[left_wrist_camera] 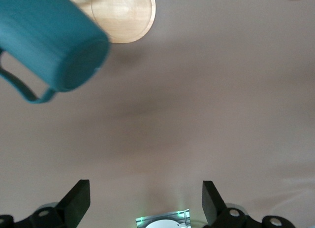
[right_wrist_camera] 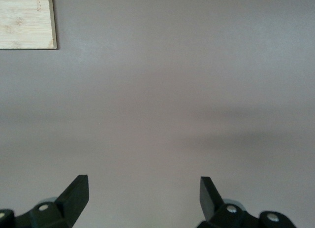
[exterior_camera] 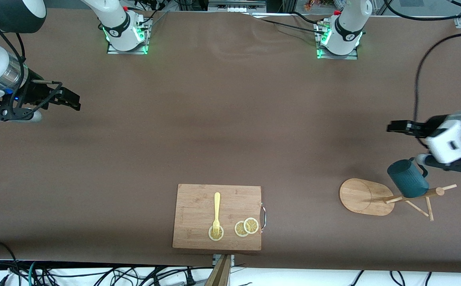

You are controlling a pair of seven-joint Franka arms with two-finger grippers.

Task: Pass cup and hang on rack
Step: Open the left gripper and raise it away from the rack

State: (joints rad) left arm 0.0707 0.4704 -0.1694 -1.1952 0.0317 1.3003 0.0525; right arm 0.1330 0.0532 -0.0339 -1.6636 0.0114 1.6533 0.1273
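Observation:
The teal cup (exterior_camera: 407, 179) sits up on the wooden rack (exterior_camera: 417, 197) beside its pole, at the left arm's end of the table. Its body hides the peg that carries it. The rack's oval base (exterior_camera: 362, 196) lies flat on the brown cloth. My left gripper (exterior_camera: 392, 127) is open and empty, apart from the cup and over bare cloth. In the left wrist view the cup (left_wrist_camera: 49, 41) and the rack's base (left_wrist_camera: 125, 16) show past the open gripper (left_wrist_camera: 146, 203). My right gripper (exterior_camera: 73, 101) waits open and empty at the right arm's end, with only cloth ahead of it (right_wrist_camera: 142, 198).
A wooden cutting board (exterior_camera: 217, 216) with a metal handle lies near the front edge at mid-table, its corner also in the right wrist view (right_wrist_camera: 27, 18). On it lie a yellow fork (exterior_camera: 216, 214) and lemon slices (exterior_camera: 247, 227).

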